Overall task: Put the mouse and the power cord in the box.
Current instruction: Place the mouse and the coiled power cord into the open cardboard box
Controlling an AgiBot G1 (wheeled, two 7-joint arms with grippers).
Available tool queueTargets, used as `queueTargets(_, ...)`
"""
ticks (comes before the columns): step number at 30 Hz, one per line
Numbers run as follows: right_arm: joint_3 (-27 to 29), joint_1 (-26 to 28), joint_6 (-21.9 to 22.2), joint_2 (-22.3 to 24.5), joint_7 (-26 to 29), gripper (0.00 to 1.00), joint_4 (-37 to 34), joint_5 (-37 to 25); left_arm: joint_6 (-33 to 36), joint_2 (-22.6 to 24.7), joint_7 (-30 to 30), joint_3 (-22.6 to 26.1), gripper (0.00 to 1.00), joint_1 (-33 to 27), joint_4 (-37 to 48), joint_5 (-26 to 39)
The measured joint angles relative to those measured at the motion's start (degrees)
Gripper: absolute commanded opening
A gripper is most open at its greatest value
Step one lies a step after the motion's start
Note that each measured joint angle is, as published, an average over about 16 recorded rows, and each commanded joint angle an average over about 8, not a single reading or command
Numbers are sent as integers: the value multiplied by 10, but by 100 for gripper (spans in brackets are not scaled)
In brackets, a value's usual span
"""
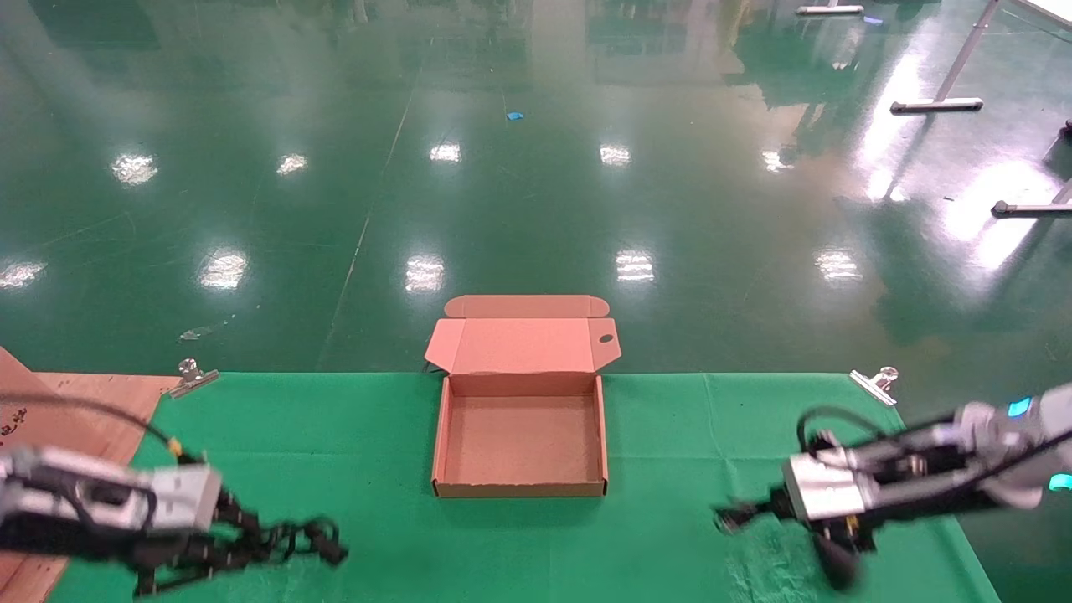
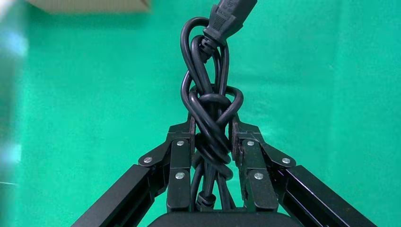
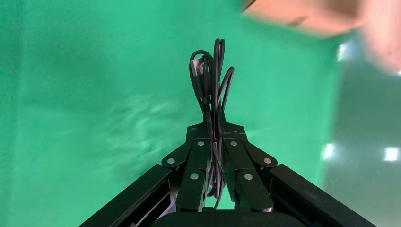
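Observation:
The brown cardboard box [image 1: 520, 487] lies open and empty at the middle of the green cloth, its lid flap [image 1: 523, 345] folded back. My left gripper [image 1: 272, 536] [image 2: 213, 125] hovers at the front left, shut on the knotted black power cord [image 2: 210, 99] [image 1: 314, 536]; its plug [image 2: 230, 16] points away from the jaws. My right gripper [image 1: 749, 512] [image 3: 216, 127] hovers at the front right, shut on a thin coiled cable bundle [image 3: 213, 75]. A dark oval shape that looks like the mouse [image 1: 837, 563] hangs blurred beneath that gripper.
Metal clips [image 1: 193, 373] [image 1: 876, 382] pin the green cloth [image 1: 687, 435] at the table's far corners. A wooden board [image 1: 79, 402] lies at the left edge. Beyond the table is shiny green floor with table legs [image 1: 936, 105] far right.

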Motion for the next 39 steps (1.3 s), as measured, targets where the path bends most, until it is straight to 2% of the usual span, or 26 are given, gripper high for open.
queueTargets(5, 13, 38, -22, -7, 49, 0, 61, 17, 21, 16, -27, -3, 0, -46, -43, -6)
queueTargets(11, 19, 86, -31, -39, 104, 0, 110, 21, 33, 46, -73, -6, 0, -88, -107, -15)
queueTargets(19, 16, 140, -34, -88, 142, 0, 120, 14, 33, 75, -137, -6, 0, -114, -199, -26)
queueTargets(26, 15, 163, -40, -106, 150, 0, 111, 15, 22, 77, -168, -6, 0, -105, -269, -36)
queueTargets(33, 18, 171, -47, -103, 153, 0, 113, 24, -64, 79, -170, -7, 0, -53, -344, -22)
queueTargets(39, 26, 167, -51, -86, 158, 0, 129, 36, -217, 95, -178, -6, 0, 34, -415, 27)
